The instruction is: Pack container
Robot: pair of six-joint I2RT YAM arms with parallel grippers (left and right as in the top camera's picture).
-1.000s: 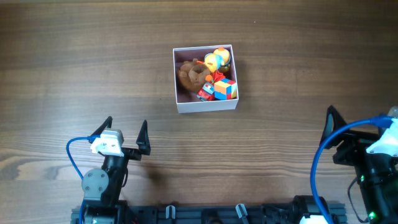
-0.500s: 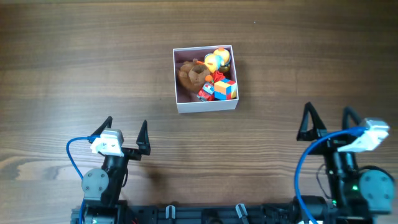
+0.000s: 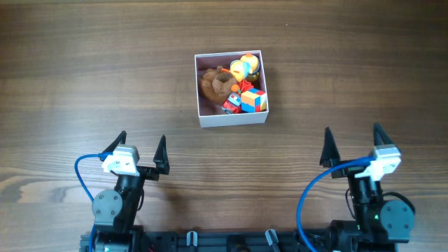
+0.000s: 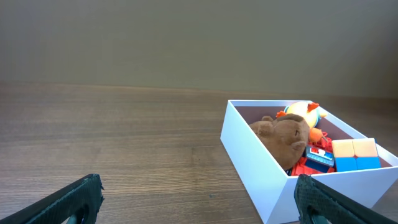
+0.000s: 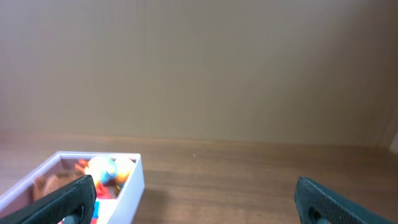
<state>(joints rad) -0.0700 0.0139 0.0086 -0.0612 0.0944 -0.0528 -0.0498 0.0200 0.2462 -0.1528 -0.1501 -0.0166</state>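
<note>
Wood table (image 3: 84, 63) around toy-filled container (image 3: 233, 120)

Matt wood-grain table (image 3: 84, 77); smooth white container (image 3: 232, 117); plush bear (image 3: 217, 85).

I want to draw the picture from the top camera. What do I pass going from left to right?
left gripper → box → right gripper

Wood-grain table (image 3: 84, 84); white container (image 3: 231, 118) sits directly on it.
</note>
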